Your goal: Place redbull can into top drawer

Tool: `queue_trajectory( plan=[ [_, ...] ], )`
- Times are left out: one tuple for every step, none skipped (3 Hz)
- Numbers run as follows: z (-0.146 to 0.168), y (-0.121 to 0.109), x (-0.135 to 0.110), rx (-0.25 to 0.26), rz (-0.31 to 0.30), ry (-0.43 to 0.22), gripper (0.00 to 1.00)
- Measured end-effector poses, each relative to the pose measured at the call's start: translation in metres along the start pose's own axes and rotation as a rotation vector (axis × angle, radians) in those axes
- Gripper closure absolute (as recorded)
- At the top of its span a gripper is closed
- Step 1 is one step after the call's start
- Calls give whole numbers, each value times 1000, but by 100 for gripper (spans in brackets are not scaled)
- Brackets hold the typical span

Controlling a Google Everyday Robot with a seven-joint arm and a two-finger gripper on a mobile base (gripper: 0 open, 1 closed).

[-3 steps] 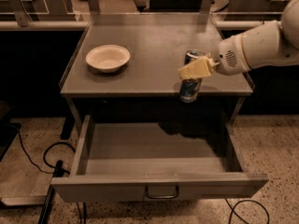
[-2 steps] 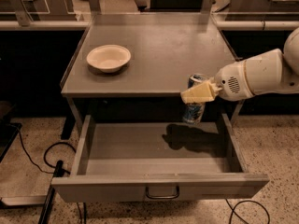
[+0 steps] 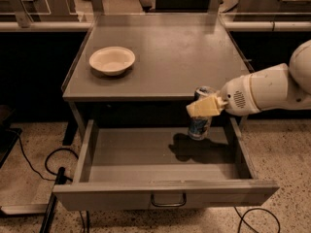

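The redbull can [image 3: 199, 126], slim and blue-and-silver, is upright in my gripper [image 3: 203, 107], which is shut on its upper part. The can hangs at the back right of the open top drawer [image 3: 146, 152]; I cannot tell whether its base touches the drawer floor. The drawer is pulled fully out, with a flat grey front panel and a small bar handle [image 3: 168, 201]. My white arm [image 3: 267, 89] reaches in from the right.
A shallow white bowl [image 3: 112, 60] sits on the grey table top [image 3: 180, 52] at the left. Black cables [image 3: 43, 164] lie on the speckled floor to the left, and another [image 3: 257, 220] at the bottom right.
My gripper has carried the can forward off the table top and down towards the open drawer. The bowl and drawer have not moved.
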State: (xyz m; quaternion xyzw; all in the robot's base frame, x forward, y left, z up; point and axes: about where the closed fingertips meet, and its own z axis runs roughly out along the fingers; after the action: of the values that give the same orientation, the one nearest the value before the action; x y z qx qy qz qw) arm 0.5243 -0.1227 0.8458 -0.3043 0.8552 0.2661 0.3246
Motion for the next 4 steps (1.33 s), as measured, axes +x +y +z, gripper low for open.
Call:
queue_trajectory(
  plan=[
    [32, 5, 43, 50, 48, 3, 100],
    [34, 4, 43, 53, 49, 2, 100],
    [39, 5, 48, 77, 71, 0, 100],
    [61, 15, 66, 115, 108, -10, 100]
  ],
)
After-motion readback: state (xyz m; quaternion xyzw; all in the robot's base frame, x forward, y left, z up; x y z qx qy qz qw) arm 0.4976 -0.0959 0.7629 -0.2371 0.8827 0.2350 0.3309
